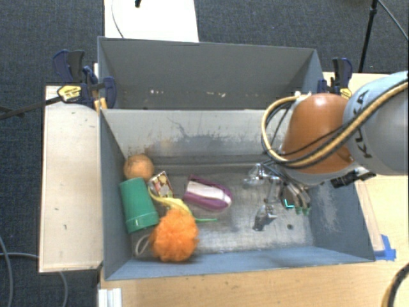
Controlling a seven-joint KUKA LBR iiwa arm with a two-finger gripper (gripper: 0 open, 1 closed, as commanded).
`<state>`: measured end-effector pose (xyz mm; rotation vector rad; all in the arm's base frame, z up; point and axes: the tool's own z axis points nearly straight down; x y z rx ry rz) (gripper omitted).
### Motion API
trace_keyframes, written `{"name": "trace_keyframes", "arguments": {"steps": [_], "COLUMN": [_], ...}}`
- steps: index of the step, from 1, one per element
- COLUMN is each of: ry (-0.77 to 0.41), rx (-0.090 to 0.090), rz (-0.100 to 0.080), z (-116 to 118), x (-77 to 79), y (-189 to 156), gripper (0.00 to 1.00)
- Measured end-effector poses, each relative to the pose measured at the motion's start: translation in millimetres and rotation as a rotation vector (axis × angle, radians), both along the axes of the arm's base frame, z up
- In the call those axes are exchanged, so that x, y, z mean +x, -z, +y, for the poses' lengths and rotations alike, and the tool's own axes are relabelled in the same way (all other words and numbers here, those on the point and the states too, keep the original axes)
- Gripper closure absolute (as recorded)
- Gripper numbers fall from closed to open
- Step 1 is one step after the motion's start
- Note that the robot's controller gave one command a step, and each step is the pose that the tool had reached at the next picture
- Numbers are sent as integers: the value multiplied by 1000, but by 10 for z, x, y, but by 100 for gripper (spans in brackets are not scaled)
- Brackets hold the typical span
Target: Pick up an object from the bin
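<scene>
Right of a purple onion (pixel 208 195), perhaps, hangs gripper (pixel 263 200).

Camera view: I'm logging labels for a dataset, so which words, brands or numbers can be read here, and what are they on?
"KU": dark letters on the grey arm. The rest of the word is cut off by the cables.
Printed packet beside the green cylinder: it has print, but too small to read.
No other readable text on the things in the bin.
</scene>
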<state>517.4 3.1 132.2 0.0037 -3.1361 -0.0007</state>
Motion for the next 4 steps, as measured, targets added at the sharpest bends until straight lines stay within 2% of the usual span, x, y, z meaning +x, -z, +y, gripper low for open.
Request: {"name": "trace_keyframes", "arguments": {"steps": [1, 2, 3, 4], "ry": [0, -21, -153, -179], "rx": [0, -1, 2, -1], "rz": [-8, -13, -10, -9], "z": [0, 380, 518, 801], "x": [19, 274, 556, 256], "y": [-41, 257, 519, 435], "gripper": [0, 0, 0, 0]}}
